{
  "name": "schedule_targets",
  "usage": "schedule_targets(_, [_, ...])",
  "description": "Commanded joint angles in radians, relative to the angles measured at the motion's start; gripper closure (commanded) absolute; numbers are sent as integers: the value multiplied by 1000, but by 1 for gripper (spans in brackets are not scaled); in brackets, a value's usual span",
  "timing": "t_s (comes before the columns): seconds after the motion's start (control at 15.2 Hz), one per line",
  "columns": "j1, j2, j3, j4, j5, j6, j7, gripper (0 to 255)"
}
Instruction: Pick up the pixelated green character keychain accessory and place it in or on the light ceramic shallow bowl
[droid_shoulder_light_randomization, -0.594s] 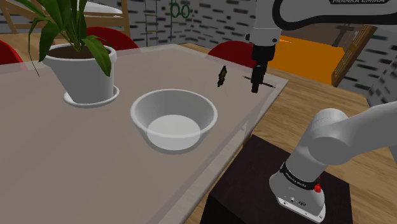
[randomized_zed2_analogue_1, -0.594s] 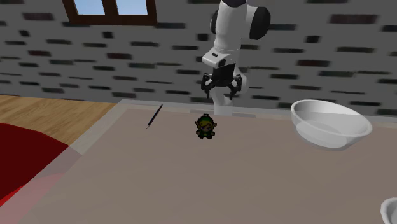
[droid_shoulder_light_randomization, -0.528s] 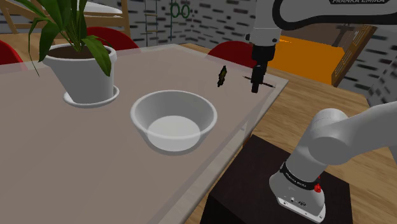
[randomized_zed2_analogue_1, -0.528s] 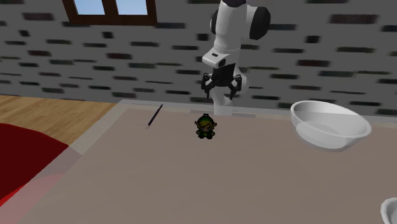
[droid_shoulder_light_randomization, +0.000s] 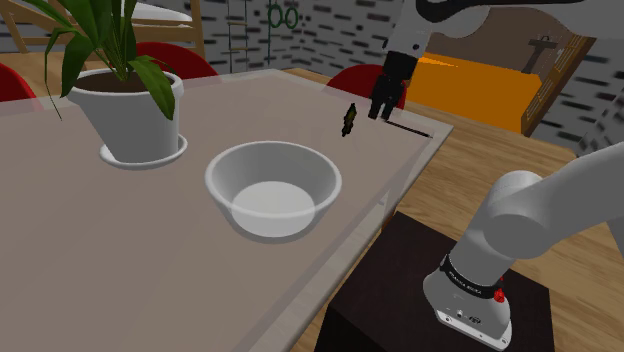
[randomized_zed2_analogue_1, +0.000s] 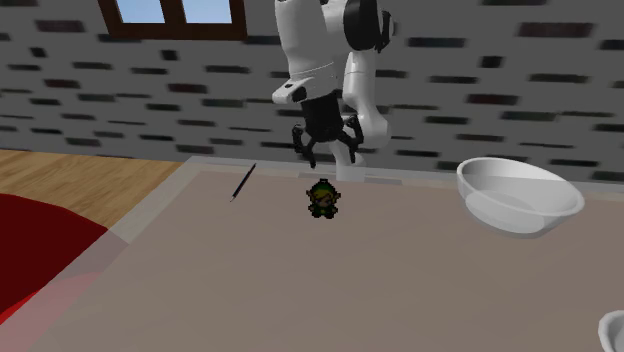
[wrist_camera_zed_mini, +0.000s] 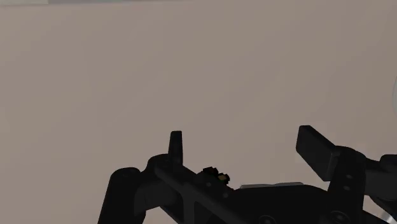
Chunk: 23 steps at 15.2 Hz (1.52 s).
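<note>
The small green pixel-figure keychain (droid_shoulder_light_randomization: 348, 119) stands upright on the table near its far edge, also seen as the keychain (randomized_zed2_analogue_1: 321, 198) in the second exterior view. My black gripper (droid_shoulder_light_randomization: 381, 111) hangs open just to the shoulder view's right of it, a little above the table. In the second exterior view the gripper (randomized_zed2_analogue_1: 330, 160) hovers above and behind the figure, not touching it. Past the open gripper (wrist_camera_zed_mini: 245, 147), a bit of the keychain (wrist_camera_zed_mini: 214, 172) peeks by the hand's base. The light bowl (droid_shoulder_light_randomization: 222, 168) sits mid-table, empty.
A thin black pen (droid_shoulder_light_randomization: 410, 129) lies near the table corner beside the gripper, pen (randomized_zed2_analogue_1: 243, 182). A potted plant (droid_shoulder_light_randomization: 128, 118) on a saucer stands beyond the bowl (randomized_zed2_analogue_1: 505, 213). Red chairs (droid_shoulder_light_randomization: 362, 78) ring the table (droid_shoulder_light_randomization: 150, 260).
The arm has swung so the gripper moved toward the keychain: leftward and slightly up in the shoulder view, leftward in the second exterior view. Keychain, bowl and pen stayed put.
</note>
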Motion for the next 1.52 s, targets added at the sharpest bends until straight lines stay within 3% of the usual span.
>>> schedule_targets(0.0, [1, 43, -57, 28, 79, 46, -19, 0])
schedule_targets(0.4, [22, 178, -222, 120, 320, 126, -107, 0])
schedule_targets(0.86, [39, 191, -195, 42, 349, 224, -119, 0])
schedule_targets(1.39, [39, 191, -196, 42, 349, 224, -119, 0])
schedule_targets(1.45, [39, 191, -196, 42, 349, 224, -119, 255])
